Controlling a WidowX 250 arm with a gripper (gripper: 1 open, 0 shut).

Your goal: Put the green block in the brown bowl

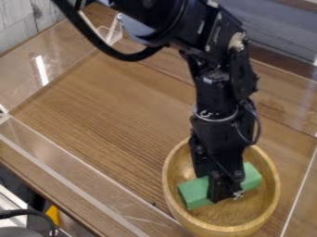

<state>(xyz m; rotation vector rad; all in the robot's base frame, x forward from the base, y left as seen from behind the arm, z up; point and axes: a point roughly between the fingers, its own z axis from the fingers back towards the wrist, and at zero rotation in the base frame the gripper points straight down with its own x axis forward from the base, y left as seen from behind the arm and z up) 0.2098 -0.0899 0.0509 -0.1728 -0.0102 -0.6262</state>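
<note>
Arm: a black robot arm enters from the top of the frame, bends at a bulky joint in the upper middle, and drops almost straight down toward the lower right.
Gripper: the gripper (pixel 224 192) points downward inside the bowl, in the lower right of the frame, its black body covering the middle of the block.
Fingers: clenched on the green block, one finger on each long side of it; the tips themselves are dark and hard to separate from the block's shadow.
Green block: the green block (pixel 197 191) sits inside the bowl, lying across it on a slant from lower left to upper right; its bright green ends show on either side of the gripper, the left end larger in view than the right.
Block contact: whether the block rests on the bowl's floor or is held just above it cannot be told from this view.
Brown bowl: the brown bowl (pixel 175 180) is a wide, round, light tan wooden bowl with a thick rim, at the lower right of the frame, its lower edge near the bottom border.
Table: the wooden table (pixel 111 111) has a plank grain running diagonally; the bowl stands on it.
Walls: clear plastic walls (pixel 50 153) edge the table along the left and lower left, catching reflections.
</note>
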